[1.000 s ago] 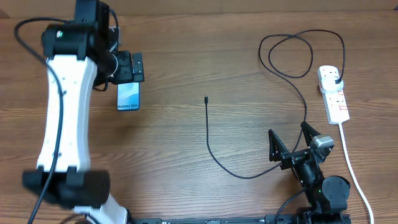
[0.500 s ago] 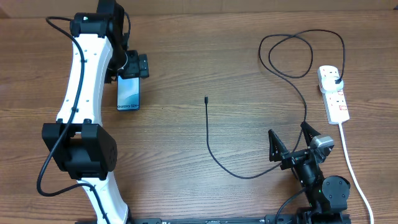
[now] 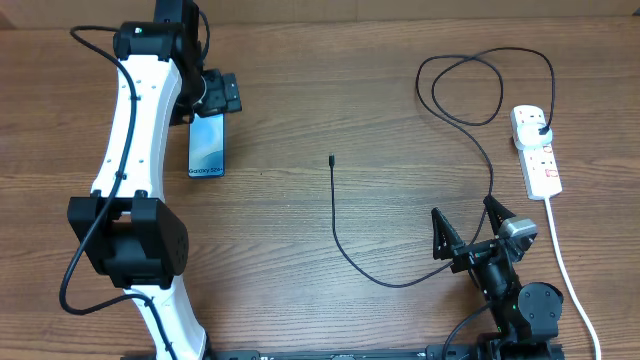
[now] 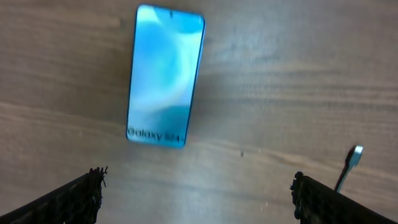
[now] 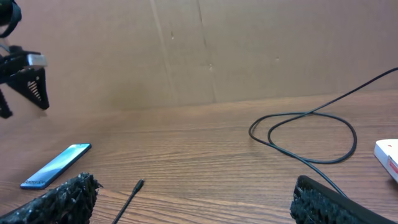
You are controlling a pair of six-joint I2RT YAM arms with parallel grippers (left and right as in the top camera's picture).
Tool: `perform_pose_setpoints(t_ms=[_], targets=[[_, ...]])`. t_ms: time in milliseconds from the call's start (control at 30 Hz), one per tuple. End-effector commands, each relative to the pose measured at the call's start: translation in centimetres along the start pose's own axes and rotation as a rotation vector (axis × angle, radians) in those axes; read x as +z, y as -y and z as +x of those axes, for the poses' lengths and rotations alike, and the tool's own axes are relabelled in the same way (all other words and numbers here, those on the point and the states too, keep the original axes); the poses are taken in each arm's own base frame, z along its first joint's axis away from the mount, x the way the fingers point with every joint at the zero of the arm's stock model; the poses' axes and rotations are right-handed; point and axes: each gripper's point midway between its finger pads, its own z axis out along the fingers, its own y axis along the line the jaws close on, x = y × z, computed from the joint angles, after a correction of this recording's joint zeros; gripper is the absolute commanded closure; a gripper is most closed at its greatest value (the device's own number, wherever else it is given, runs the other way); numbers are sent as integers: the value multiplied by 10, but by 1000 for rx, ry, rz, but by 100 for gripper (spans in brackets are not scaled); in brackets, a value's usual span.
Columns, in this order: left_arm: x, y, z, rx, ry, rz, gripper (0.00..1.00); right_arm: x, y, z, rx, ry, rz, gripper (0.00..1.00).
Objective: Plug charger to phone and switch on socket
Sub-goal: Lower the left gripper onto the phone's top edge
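Observation:
The phone (image 3: 207, 148) lies flat at the far left of the table, blue screen lit, its "Galaxy" end toward the front; it also shows in the left wrist view (image 4: 163, 74) and the right wrist view (image 5: 57, 165). My left gripper (image 3: 222, 93) is open and empty, held above the phone's far end. The charger is a thin black cable (image 3: 352, 258) with its connector tip (image 3: 331, 160) mid-table, and the tip shows again in the right wrist view (image 5: 137, 185). Its plug (image 3: 541, 131) sits in the white socket (image 3: 537, 152) at the right. My right gripper (image 3: 470, 226) is open and empty near the front.
The charger's cable makes loose loops (image 3: 470, 85) at the back right. The socket's thick white cord (image 3: 565, 262) runs forward along the right edge. A brown cardboard wall (image 5: 205, 50) stands behind the table.
My left arm has swung its elbow over and the left gripper has moved a little farther back, uncovering more of the phone. The right arm has not moved.

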Motion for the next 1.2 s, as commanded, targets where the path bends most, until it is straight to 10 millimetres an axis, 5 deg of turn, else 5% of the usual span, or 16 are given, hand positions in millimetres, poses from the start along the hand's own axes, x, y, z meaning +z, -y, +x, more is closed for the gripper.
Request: perform_pose_setpoints(t_ms=[0,133,333,467,1167], targets=[[13,-3,14,-9,-89,-2,0,0,2,1,-5,5,10,0],[15,-7,7,16,-69,-22,0,0,2,1,-5,5,10,0],[14,-8,-41,12,137,-52,0,0,2,1,-5,5,10,0],[17,-4,-55,8,192,-36,0,0,2,1,-5,5,10,0],[80,-25,-22,60,77,-79,0,0,2,1,-5,5,10,0]])
